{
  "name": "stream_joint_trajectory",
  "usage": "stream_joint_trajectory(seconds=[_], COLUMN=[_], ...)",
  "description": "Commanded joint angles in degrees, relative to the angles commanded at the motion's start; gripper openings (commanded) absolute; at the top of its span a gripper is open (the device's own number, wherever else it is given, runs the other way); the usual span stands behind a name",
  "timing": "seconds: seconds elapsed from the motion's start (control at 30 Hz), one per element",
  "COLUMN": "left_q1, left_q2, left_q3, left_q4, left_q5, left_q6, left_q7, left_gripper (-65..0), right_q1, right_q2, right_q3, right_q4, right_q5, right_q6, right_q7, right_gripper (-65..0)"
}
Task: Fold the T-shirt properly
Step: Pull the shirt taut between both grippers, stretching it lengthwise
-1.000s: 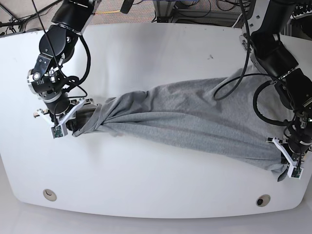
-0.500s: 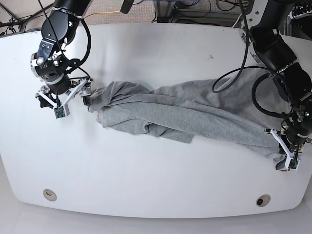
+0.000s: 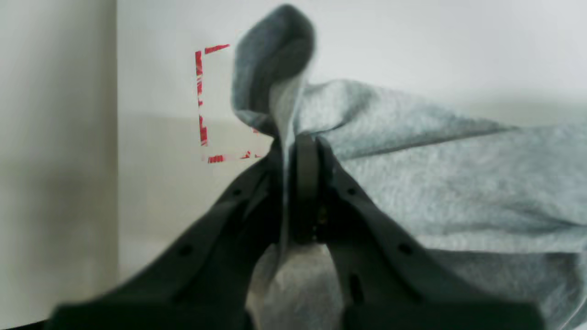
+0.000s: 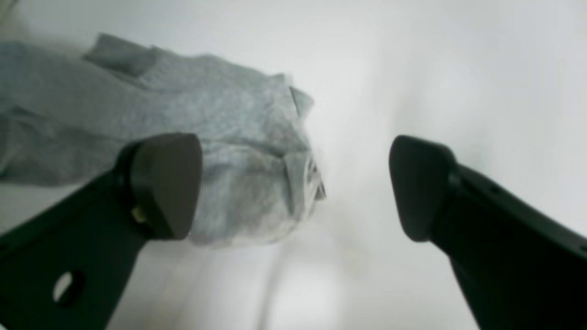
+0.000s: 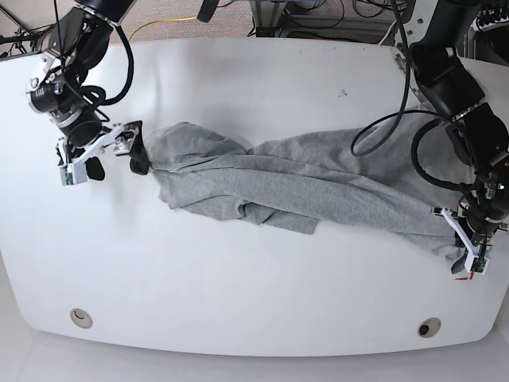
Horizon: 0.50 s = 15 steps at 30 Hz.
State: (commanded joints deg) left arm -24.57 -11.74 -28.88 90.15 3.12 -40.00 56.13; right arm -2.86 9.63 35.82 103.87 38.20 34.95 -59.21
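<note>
Compared with the earlier base frames, the right gripper (image 4: 296, 188) has let go of the T-shirt (image 5: 318, 179) and opened out; it now stands toward 10 o'clock in the base view, its fingers wide apart, nothing between them gripped. The grey, soft cloth lies rumpled across the smooth white table (image 5: 223, 294), from 10 o'clock to 3 o'clock, with long shallow creases and a ragged lower edge. At 4 o'clock the left gripper (image 3: 298, 183) is closed on a bunched fold, which puffs up above its fingertips beside broken red tape marks (image 3: 200, 91).
</note>
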Motion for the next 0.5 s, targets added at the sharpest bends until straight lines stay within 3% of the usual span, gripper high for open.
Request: stream_joint_trajectory(seconds=[0.23, 0.33, 0.5], left_q1=[0.1, 0.1, 0.0], left_q2=[0.0, 0.2, 0.2], left_q3=[0.0, 0.2, 0.2], left_q4=[-0.2, -0.1, -0.1], left_q5=[0.0, 0.0, 0.0], left_q6=[0.0, 0.0, 0.0], left_q7=[-0.1, -0.1, -0.1], left_gripper=[-64.4, -64.4, -64.4], right_q1=[7.1, 7.0, 3.3], right_q2=[1.2, 1.1, 0.9], right_q3=[0.2, 0.3, 0.4], right_q4=[-13.1, -13.6, -13.1], right_q5=[-2.9, -2.5, 6.0], right_q6=[0.44, 0.53, 0.35], right_q7=[-4.4, -6.0, -7.5], right_gripper=[-3.0, -3.0, -3.0])
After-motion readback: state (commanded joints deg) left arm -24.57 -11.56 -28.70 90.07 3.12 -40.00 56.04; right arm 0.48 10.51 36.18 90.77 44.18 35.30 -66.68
